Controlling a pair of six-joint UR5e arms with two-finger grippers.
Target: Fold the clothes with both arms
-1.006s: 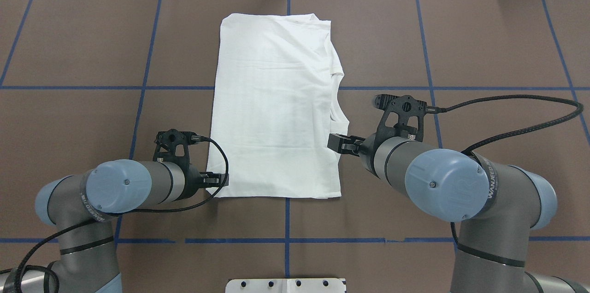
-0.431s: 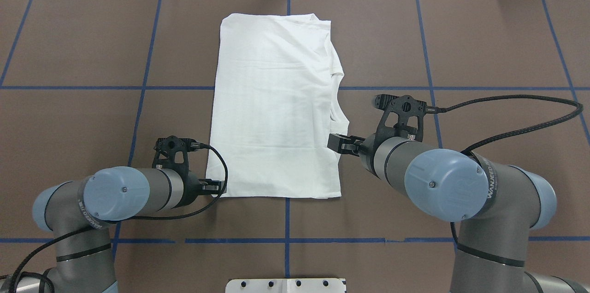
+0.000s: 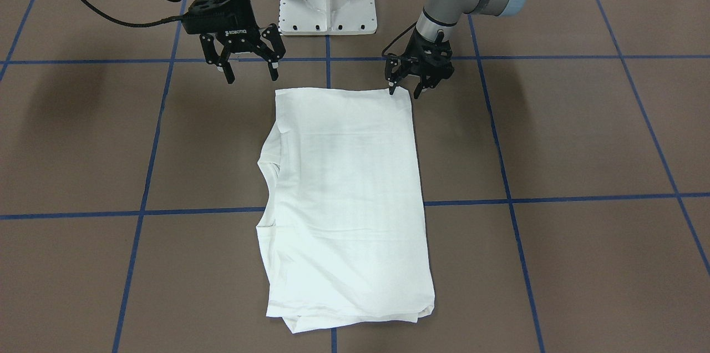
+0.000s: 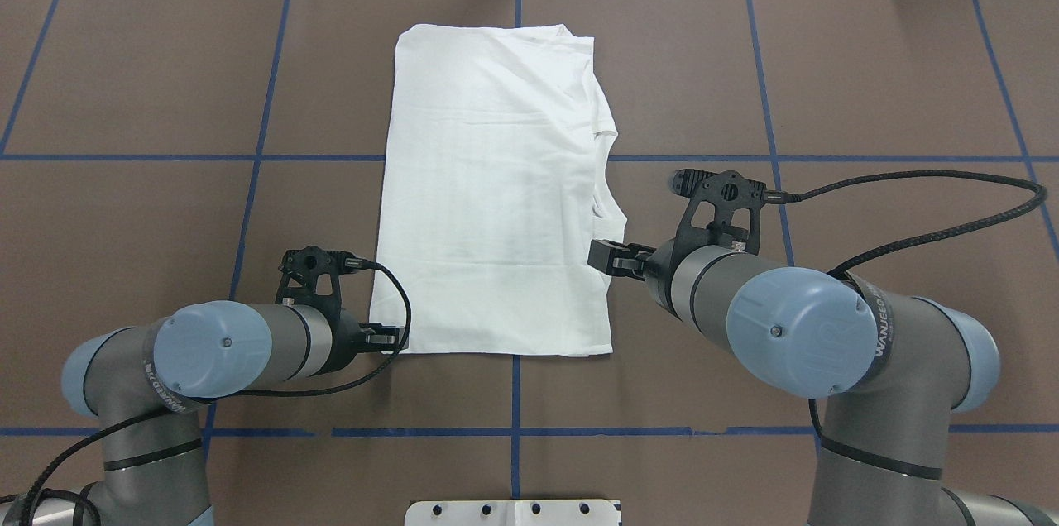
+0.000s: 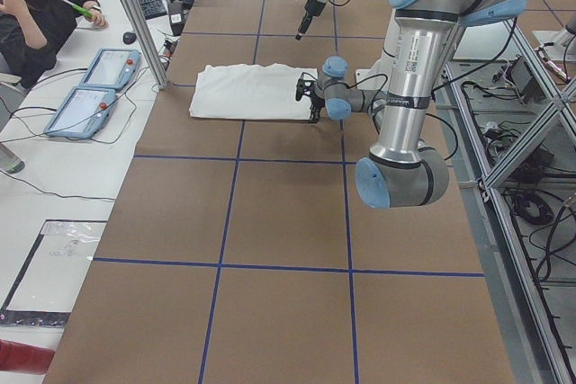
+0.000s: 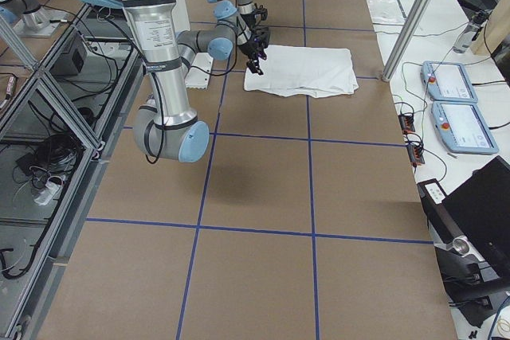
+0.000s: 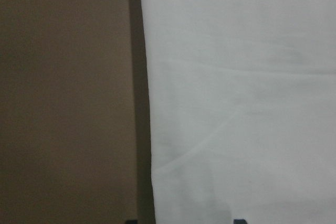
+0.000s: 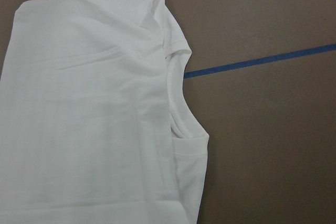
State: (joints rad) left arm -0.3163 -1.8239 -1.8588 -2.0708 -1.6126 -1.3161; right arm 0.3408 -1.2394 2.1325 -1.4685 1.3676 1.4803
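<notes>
— Although the white T-shirt (image 3: 344, 186) lies folded in a long strip down the middle of the table (image 3: 582, 136), running from my edge toward the far edge, I hold none of it. My left gripper (image 3: 404, 89) stands spread at the strip's near left corner. My right gripper (image 3: 251, 76) is spread too, raised near the near right corner.

— What could go wrong?

— I judge my left gripper may pinch only the top layer, peeling the stack apart. My right sits farther from its corner, so an uneven lift would skew the fold.

— Which view tells more?

— Front-facing shows both jaws apart, while overhead my wrists cover most of them. My right wrist view shows the neck opening (image 8: 176, 124), and my left wrist view shows only the cloth edge and the table.
</notes>
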